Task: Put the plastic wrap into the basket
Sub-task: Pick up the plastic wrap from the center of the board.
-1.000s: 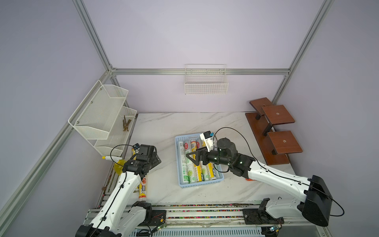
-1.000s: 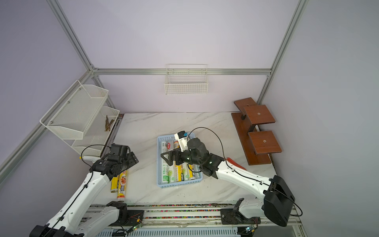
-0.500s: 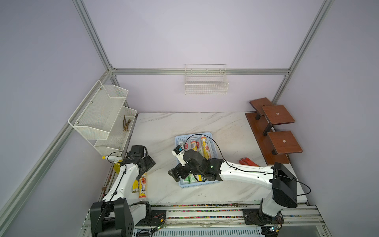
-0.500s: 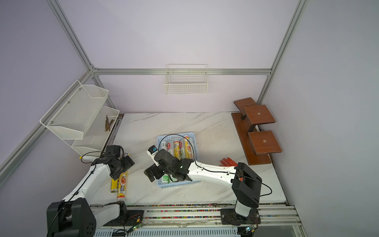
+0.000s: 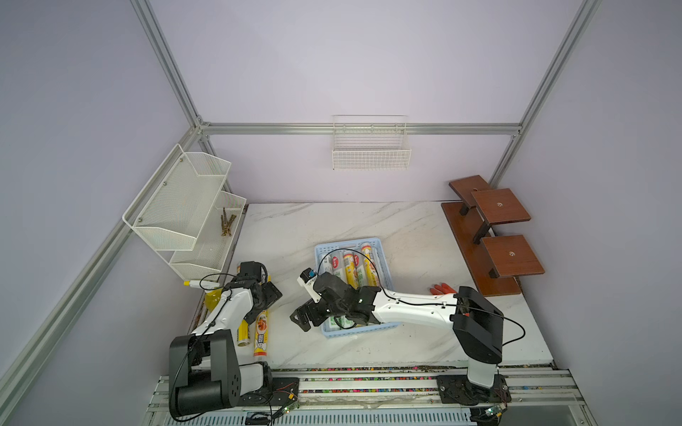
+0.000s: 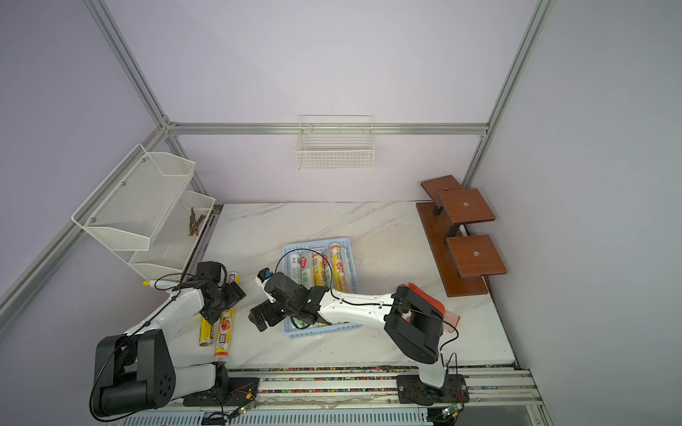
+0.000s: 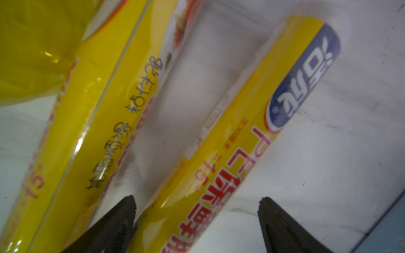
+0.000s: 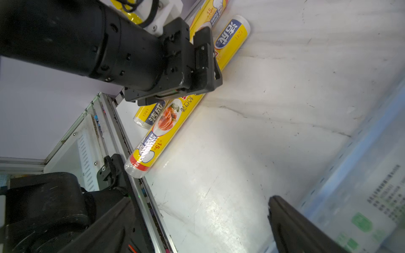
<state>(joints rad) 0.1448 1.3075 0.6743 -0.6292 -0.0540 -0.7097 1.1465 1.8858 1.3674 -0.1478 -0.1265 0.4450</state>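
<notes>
STEP: pickup | left tool (image 7: 197,210) wide, straddling yellow roll (image 7: 236,142) on bench (image 5: 406,236), outside basket (image 5: 350,242) | right tool (image 8: 197,203) wide, empty | NEXT: you likely close squarely, lift, clear the rim.

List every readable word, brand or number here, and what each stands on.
"洁成", "1241": end of the yellow roll under the left claw.
"PE", "15": that roll's side, left wrist view.
"洁成", "1241": end of the neighbouring roll.
Print on the basket's rolls: too small or blurred.
</notes>
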